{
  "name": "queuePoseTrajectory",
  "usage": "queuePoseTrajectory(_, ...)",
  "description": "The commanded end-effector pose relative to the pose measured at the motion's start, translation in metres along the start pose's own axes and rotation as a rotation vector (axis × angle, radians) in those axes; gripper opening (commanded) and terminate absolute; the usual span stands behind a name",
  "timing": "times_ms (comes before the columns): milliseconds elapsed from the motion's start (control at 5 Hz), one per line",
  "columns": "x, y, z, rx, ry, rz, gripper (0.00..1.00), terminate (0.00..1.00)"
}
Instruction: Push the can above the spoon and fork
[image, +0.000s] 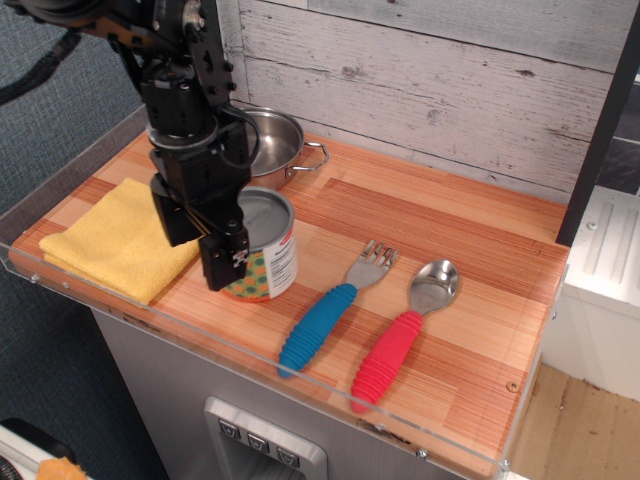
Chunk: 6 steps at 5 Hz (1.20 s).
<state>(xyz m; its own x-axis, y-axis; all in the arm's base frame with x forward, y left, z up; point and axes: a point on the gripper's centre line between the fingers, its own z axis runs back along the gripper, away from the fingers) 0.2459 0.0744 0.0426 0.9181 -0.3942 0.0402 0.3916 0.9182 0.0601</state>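
Observation:
The can (266, 245) stands upright on the wooden counter, grey lid up, its green-dotted label facing front. My gripper (200, 245) hangs at the can's left side, its fingers (226, 262) open and pointing down, the nearer one over the can's left edge. The fork (328, 313) with the blue handle lies to the right of the can. The spoon (400, 335) with the red handle lies beside the fork, further right. Both point their heads towards the back wall.
A steel pot (272, 145) with two handles stands behind the can by the wall. A yellow cloth (115, 243) lies at the left end. A clear plastic rim (300, 375) runs along the counter's front edge.

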Motion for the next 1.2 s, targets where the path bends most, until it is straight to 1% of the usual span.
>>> queuePoseTrajectory(0,0.036,0.007,0.010,0.000,-0.081,-0.103,1.00,0.00)
queuePoseTrajectory(200,0.051,0.008,0.009,-0.001,-0.096,-0.102,1.00,0.00)
queuePoseTrajectory(600,0.082,0.005,0.014,0.018,-0.121,-0.149,1.00,0.00)
queuePoseTrajectory(800,0.097,0.002,0.016,0.014,-0.123,-0.164,1.00,0.00)
queuePoseTrajectory(1000,0.113,0.001,0.014,0.011,-0.157,-0.150,1.00,0.00)
